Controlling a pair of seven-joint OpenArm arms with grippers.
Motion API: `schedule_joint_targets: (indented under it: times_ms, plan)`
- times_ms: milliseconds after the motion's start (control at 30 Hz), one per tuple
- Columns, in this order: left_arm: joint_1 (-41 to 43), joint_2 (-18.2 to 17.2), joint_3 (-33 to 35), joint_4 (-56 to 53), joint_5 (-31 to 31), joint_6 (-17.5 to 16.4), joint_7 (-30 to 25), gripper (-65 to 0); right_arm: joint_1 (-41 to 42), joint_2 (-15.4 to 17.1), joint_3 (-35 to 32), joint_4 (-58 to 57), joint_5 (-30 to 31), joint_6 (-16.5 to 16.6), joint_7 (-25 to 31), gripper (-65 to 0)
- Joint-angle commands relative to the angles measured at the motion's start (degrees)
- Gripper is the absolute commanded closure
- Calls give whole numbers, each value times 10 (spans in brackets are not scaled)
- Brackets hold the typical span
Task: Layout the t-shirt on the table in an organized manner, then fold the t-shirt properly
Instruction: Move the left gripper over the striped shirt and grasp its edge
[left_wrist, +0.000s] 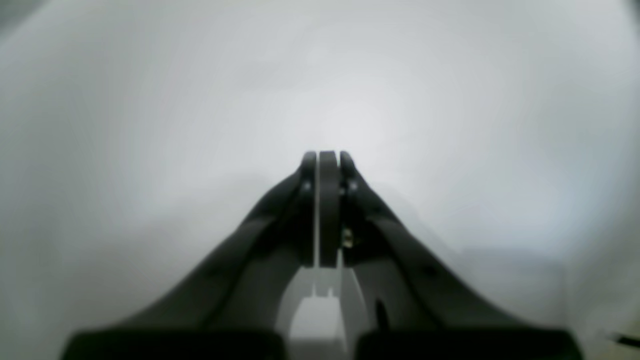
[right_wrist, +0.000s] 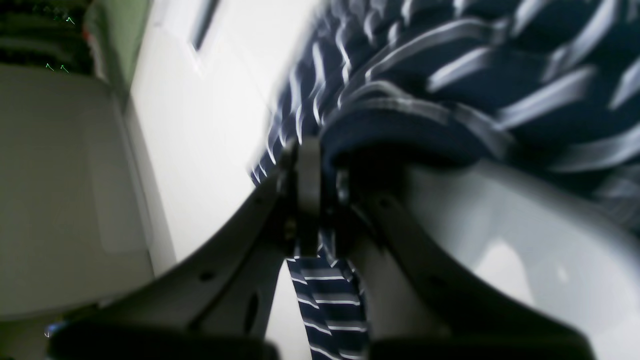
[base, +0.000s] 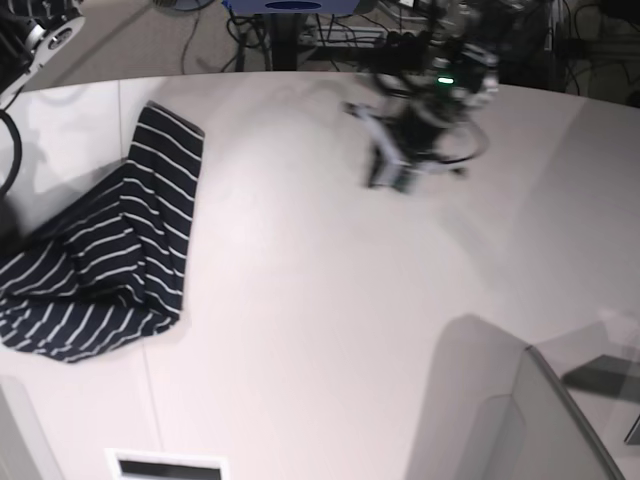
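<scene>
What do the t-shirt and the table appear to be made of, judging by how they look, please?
The t-shirt: soft woven or knit cloth, dark navy with thin white stripes; it lies rumpled in folds and drapes where the right gripper pinches it. The table: a hard, smooth, matte white top, probably laminate or painted board; it shows only soft shadows.

Beyond the far edge, tangled dark cables cover grey floor.
</scene>
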Motion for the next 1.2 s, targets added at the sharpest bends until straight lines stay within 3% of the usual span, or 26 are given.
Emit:
schedule_joint_targets:
  times_ms: [0,167,333,400,500,600,767,900,967,1167]
  plan:
    - [-17,5,36,11,-3,-3,-15,0,10,12,1,28,13,4,7,-2]
    - [-104,61,196,-16,-3,-3,-15,0,7,24,0,43,11,4,6,-2]
    - [-172,156,269,-125,-3,-3,-17,0,-10,26,-1,43,11,4,10,-2]
    - [-194,196,289,-190,-3,-3,-45,0,-13,26,0,43,11,4,10,-2]
    - [-219,233,331,-286,-3,-3,-136,0,-19,26,0,35,11,4,10,-2]
    - [-247,233,384,-345,-23,-3,-185,0,-22,26,-2,12,11,4,11,-2]
    - [-310,233,472,-449,-202,-3,-248,0,-25,25,-2,-13,11,4,11,-2]
    - [-353,233,581,-520,-295,-3,-295,0,-26,23,-2,-13,15,4,9,-2]
    - [-363,233,610,-540,-311,-3,-289,0,-27,14,-3,-11,14,4,6,-2]
    - [-359,230,590,-576,-315,17,-290,0,-47,-1,-4,-18,7,4,22,-2]
